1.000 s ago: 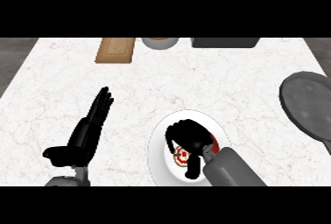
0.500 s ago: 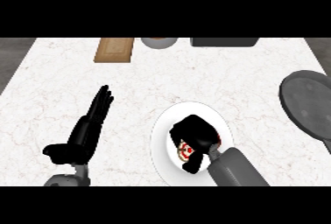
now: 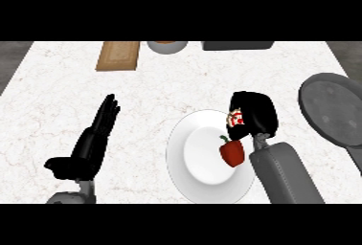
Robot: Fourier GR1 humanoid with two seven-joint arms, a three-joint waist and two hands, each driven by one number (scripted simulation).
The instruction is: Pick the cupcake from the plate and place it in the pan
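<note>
My right hand (image 3: 256, 114) hangs over the upper right rim of the white plate (image 3: 198, 153), its fingers curled round the cupcake (image 3: 234, 119), whose white and red top shows at the hand's left side. A red pepper (image 3: 231, 152) lies on the plate's right half. The dark grey pan (image 3: 336, 115) sits at the right edge, a short way right of that hand. At the lower left my left hand (image 3: 90, 141) rests open on the counter, fingers straight and pointing up.
A wooden board (image 3: 118, 55) lies at the back left of the marble counter. A grey bowl (image 3: 167, 46) and a dark box (image 3: 237, 45) stand along the back edge.
My right hand has risen off the plate with the cupcake and shifted right toward the pan, uncovering the red pepper. The left hand has stayed still.
</note>
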